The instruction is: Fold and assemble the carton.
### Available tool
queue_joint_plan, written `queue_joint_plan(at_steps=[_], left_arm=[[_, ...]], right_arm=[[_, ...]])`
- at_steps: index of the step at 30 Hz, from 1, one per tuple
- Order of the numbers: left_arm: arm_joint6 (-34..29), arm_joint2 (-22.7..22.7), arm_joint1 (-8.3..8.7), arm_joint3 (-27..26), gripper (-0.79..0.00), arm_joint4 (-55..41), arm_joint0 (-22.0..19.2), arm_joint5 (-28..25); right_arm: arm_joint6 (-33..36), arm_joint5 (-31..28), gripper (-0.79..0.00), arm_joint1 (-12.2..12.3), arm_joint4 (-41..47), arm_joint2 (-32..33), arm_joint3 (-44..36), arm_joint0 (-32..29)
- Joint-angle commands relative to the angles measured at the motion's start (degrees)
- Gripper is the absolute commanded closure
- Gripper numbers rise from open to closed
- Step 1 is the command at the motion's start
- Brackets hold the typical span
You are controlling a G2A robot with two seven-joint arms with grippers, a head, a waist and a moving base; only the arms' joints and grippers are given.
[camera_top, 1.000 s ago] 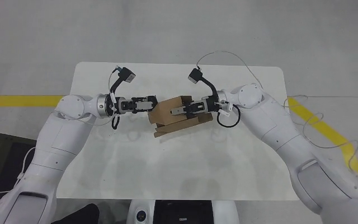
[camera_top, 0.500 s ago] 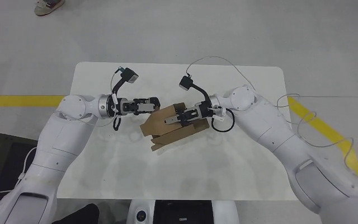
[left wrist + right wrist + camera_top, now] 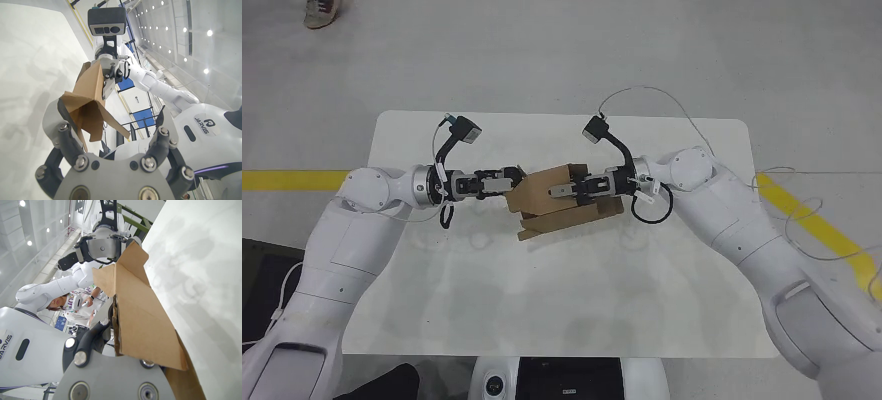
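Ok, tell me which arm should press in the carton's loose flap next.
Left, probably. The right end effector is clamped on the carton, steadying it; the left end effector is open, with a loose flap right in front of it.

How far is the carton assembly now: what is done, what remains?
Done: the carton is partly opened into a tube. In hand: the right gripper is shut on one panel, and the left gripper stands open around a corner. Left: the flaps hang loose and unfolded at the open end.
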Motion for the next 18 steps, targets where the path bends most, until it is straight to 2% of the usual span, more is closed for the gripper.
queue_joint_plan(at_steps=[1, 7, 18], left_arm=[[0.01, -0.13, 0.03, -0.44, -0.785, -0.02, 0.16, -0.01], [-1.04, 0.06, 0.05, -2.23, -0.785, -1.45, 0.89, 1.05], [-2.44, 0.45, 0.04, -3.69, -0.785, -2.64, 1.65, 2.45]], right_arm=[[-0.52, -0.52, 0.000, 0.29, -0.32, 0.62, 0.54, 0.05], [-1.52, -1.51, 0.000, 0.28, -0.35, 1.69, 0.77, 0.13], [-5.59, -5.00, 0.000, -1.57, -1.30, 3.39, 5.50, 1.09]])
